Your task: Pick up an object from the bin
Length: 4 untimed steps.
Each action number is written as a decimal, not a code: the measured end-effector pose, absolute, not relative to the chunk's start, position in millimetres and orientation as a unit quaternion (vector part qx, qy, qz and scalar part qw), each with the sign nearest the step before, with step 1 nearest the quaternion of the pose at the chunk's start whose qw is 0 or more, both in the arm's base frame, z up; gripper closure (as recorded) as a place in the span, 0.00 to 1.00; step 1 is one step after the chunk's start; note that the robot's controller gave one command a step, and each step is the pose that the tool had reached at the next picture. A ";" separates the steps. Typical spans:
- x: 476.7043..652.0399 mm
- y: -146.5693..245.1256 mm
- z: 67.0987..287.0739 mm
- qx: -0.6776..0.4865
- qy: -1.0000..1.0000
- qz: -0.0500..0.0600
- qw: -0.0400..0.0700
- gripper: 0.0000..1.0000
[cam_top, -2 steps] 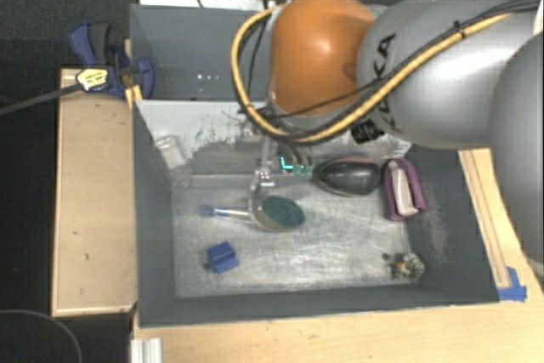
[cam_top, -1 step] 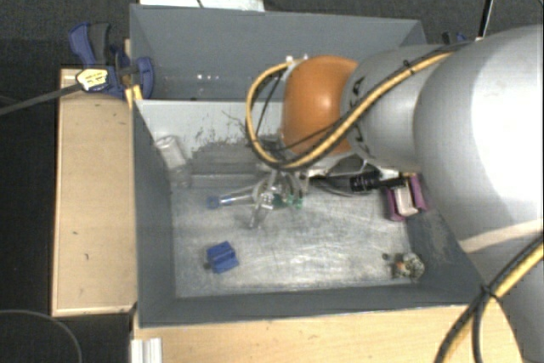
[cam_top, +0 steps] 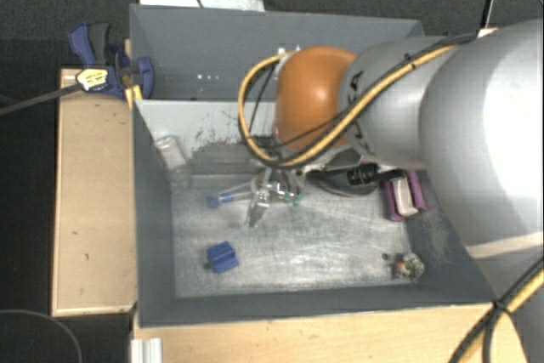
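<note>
Whether the jaws are released or clenched cannot be told: the metal gripper [cam_top: 274, 198] is low over the middle of the floor, under the arm's rounded orange cover [cam_top: 310, 102] and its looped cables. Just to its left, seemingly touching it, lies a slim pale stick with a blue end [cam_top: 223, 200], pointing away toward the left wall. Whether the stick sits inside the jaws is not clear.

To the right, near the gripper, a flat black thing [cam_top: 344, 180] lies partly under the arm, and a purple plastic piece [cam_top: 402, 196] is just beyond it, close to the right wall.

Toward the front left a small blue block [cam_top: 221, 258] lies alone, well apart from the gripper, with bare floor all round it. A clear plastic tube [cam_top: 170, 150] rests in the back left corner, against the wall. A small brownish lump [cam_top: 406, 266] sits in the front right corner.

The scuffed floor of the grey metal bin [cam_top: 323, 251] is open across the front — from the block to the lump.
</note>
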<state>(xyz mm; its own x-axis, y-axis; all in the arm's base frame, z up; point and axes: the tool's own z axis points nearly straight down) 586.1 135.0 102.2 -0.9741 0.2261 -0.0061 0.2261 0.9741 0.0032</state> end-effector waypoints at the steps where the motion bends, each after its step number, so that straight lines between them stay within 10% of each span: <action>1: 588.8 135.7 100.5 0.225 0.974 0.002 0.003 0.00; 3: 594.3 133.1 75.1 0.304 0.953 0.001 0.000 0.00; 4: 595.7 132.7 76.7 0.304 0.953 0.002 0.002 1.00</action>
